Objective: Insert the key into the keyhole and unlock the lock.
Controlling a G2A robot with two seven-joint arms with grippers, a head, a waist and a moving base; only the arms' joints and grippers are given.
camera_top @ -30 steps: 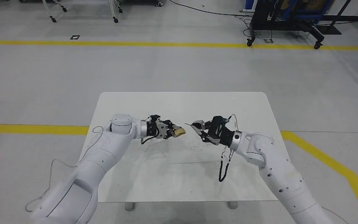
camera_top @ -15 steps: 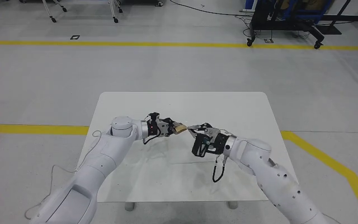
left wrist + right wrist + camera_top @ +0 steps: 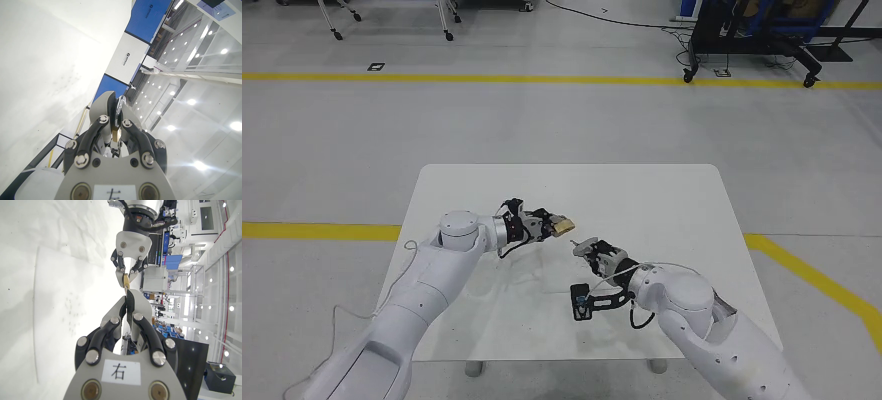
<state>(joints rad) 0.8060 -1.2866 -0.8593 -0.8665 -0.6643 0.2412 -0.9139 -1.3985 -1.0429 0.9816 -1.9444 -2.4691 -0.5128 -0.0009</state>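
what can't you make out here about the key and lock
- key: right wrist view, mostly clamped inside the right gripper; whether its tip is in the lock is too small to tell.
- keyhole: top view, too small.
- shackle: left wrist view, the left gripper hides its ends.

White table [image 3: 662,190] on grey floor [image 3: 542,120]
Rectangular top with rounded corners; faint dark specks [image 3: 73,311] mark its surface
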